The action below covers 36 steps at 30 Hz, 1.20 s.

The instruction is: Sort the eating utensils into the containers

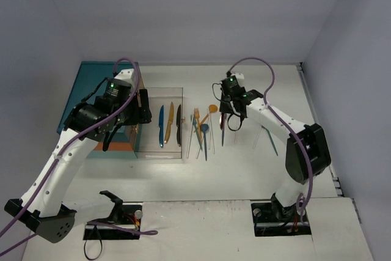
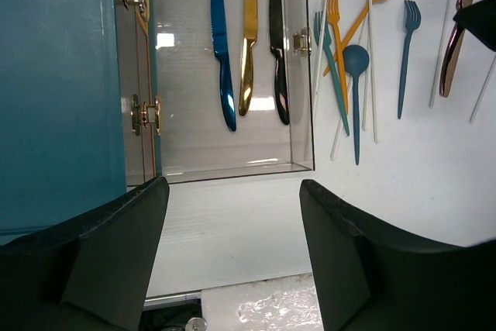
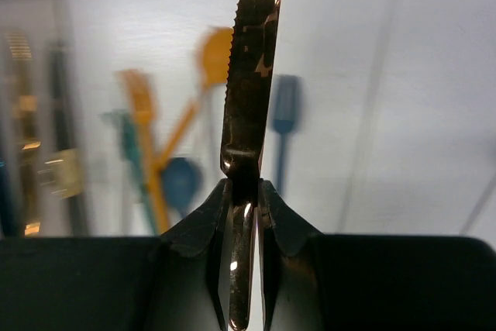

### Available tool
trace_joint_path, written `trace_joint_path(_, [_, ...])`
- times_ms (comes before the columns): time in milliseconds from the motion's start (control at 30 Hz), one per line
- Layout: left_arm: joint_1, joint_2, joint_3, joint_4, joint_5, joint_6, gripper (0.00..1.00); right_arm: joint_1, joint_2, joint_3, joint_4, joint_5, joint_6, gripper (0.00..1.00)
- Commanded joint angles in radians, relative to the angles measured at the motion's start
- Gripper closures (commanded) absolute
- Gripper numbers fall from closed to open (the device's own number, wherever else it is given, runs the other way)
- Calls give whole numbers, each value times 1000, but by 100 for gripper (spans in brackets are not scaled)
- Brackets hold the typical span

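Right jaws pinch seemingly serrated knife [image 3: 252,75].

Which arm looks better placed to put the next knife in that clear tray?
Right. The right claw is shut on a brown knife, not far from the clear tray holding three knives. The left claw hangs open and empty by that tray.

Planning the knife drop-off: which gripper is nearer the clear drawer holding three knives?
Left. The left gripper is open at the edge of the drawer; the right gripper, shut on a brown knife, is past the loose utensils to its right.
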State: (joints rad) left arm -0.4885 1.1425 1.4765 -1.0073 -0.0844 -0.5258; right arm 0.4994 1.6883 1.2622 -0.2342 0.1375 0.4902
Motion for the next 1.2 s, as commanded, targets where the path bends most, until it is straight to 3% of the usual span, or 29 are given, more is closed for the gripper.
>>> trace_joint_path(0, [8, 5, 62, 24, -28, 14, 35, 142, -24, 176, 30, -48, 60, 100])
trace_joint_path(367, [10, -38, 23, 17, -36, 1, 35, 375, 312, 521, 47, -50, 190, 100])
trace_joint_path(800, [10, -102, -34, 4, -29, -28, 35, 473, 571, 591, 179, -77, 302, 100])
trace_joint_path(867, [10, -101, -37, 4, -32, -25, 35, 475, 579, 586, 179, -56, 306, 94])
trace_joint_path(1000, [10, -86, -36, 5, -16, -23, 35, 472, 549, 582, 177, -39, 264, 72])
trace_joint_path(1100, [10, -67, -17, 6, -4, -20, 35, 463, 477, 549, 176, -18, 230, 58])
trace_joint_path(1167, [10, -44, 4, 7, 1, -18, 35, 444, 394, 513, 176, -3, 200, 54])
